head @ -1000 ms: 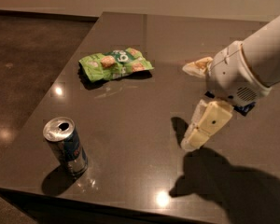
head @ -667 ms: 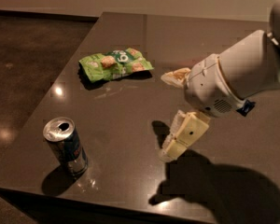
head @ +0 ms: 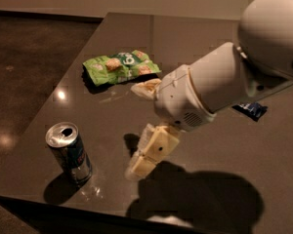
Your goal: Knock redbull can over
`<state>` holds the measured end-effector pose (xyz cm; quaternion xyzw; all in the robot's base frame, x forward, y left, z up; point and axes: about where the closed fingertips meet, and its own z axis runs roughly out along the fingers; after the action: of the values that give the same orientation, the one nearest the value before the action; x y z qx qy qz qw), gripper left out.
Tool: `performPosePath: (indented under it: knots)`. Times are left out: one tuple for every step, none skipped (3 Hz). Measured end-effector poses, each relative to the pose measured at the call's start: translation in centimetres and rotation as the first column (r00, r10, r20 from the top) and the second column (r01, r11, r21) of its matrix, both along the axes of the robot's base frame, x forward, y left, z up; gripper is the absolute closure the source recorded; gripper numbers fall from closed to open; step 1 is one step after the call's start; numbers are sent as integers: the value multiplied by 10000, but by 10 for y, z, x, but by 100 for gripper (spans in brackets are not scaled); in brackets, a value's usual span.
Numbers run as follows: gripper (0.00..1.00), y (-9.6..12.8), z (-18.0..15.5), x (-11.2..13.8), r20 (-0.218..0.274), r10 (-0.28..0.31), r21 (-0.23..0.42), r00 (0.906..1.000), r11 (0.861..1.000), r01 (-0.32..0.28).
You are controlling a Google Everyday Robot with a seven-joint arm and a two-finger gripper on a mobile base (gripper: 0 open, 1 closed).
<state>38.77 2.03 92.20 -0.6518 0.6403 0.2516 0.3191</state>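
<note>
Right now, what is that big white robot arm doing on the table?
The robot is meant to knock the can over. Its gripper hangs low over the table beside the can, with its fingers open and a gap left between them and the can. The can stands upright near the table's front corner, not yet tipped. A green bag lies farther back, and nothing is touching it.
</note>
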Motion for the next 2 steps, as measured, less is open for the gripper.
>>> performPosePath:
  knots:
    - [0,47,1,-14,-108,686,343,9976,9971,-682]
    - [0,71,2,-24,-153,1072,446,9941,9933,-1064]
